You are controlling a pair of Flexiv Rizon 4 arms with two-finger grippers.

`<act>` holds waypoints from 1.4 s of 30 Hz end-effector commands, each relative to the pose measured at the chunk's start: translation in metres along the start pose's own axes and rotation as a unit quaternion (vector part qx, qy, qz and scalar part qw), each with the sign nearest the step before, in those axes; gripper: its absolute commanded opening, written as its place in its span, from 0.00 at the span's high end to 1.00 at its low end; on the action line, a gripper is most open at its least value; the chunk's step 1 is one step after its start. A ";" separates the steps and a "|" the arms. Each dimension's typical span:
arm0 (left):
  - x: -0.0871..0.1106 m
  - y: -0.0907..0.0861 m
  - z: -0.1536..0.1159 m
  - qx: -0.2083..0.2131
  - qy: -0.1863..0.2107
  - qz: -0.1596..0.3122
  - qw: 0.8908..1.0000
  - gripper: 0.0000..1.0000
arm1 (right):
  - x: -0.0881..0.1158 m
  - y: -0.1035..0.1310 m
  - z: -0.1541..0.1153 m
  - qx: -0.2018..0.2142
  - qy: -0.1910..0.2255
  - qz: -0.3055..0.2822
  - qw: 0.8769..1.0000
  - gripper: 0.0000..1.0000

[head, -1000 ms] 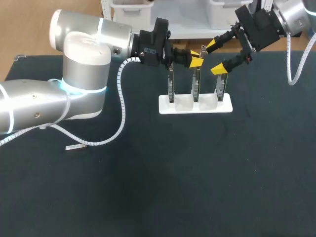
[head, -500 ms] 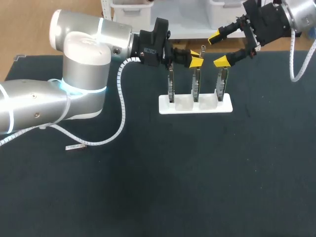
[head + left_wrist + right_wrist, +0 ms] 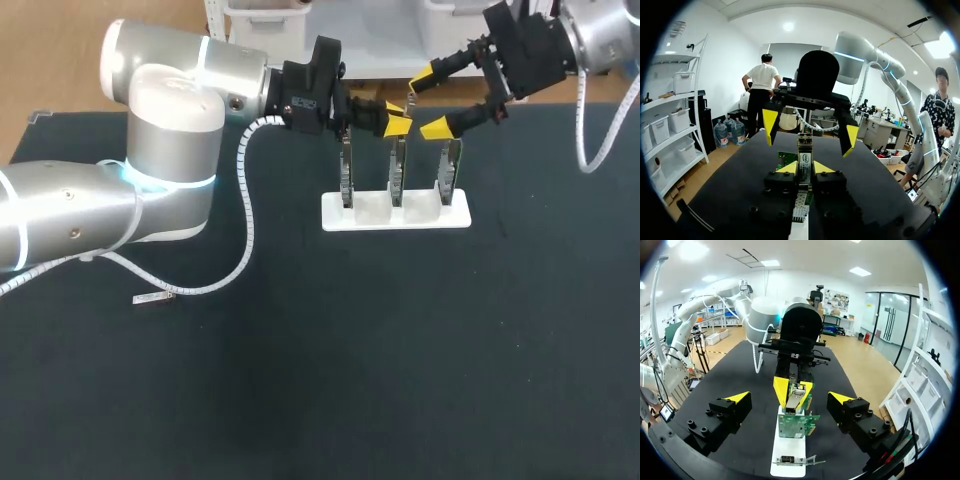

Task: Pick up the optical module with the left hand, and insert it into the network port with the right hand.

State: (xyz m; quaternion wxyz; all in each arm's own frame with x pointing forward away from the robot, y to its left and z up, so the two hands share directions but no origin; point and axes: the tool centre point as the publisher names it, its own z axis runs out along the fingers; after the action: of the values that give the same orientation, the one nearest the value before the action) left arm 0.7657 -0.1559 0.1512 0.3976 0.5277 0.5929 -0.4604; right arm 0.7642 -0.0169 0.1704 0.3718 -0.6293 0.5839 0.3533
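My left gripper hangs above the middle of three upright circuit cards, shut on the small silver optical module. In the left wrist view the module sticks out ahead from between my left gripper's yellow tips. Facing it from the far right, my right gripper stands wide open, one fingertip on either side of the module's free end without touching it. From the right wrist, the module lies ahead of my right gripper, above a green card.
The three cards stand in a white base near the table's far edge. A small silver part lies on the dark mat at the left, beside my left arm's white cable.
My right gripper rose, then shifted left towards the module, staying wide open. The left arm and its module have not moved.
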 end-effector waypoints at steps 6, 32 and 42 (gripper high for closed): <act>-0.001 0.002 0.000 0.002 0.002 0.000 1.000 1.00 | -0.006 -0.008 0.004 -0.004 0.002 -0.001 1.000 0.00; -0.001 0.002 0.000 0.002 0.002 0.000 1.000 1.00 | -0.014 -0.011 0.008 -0.025 -0.001 0.001 1.000 0.00; -0.001 0.002 0.000 0.002 0.002 0.000 1.000 1.00 | -0.014 -0.010 0.006 -0.020 0.000 0.001 1.000 0.00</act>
State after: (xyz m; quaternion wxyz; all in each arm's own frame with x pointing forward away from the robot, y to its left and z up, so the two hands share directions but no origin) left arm 0.7657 -0.1559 0.1512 0.3976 0.5277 0.5929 -0.4604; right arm 0.7742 -0.0041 0.1797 0.3576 -0.6367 0.5767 0.3663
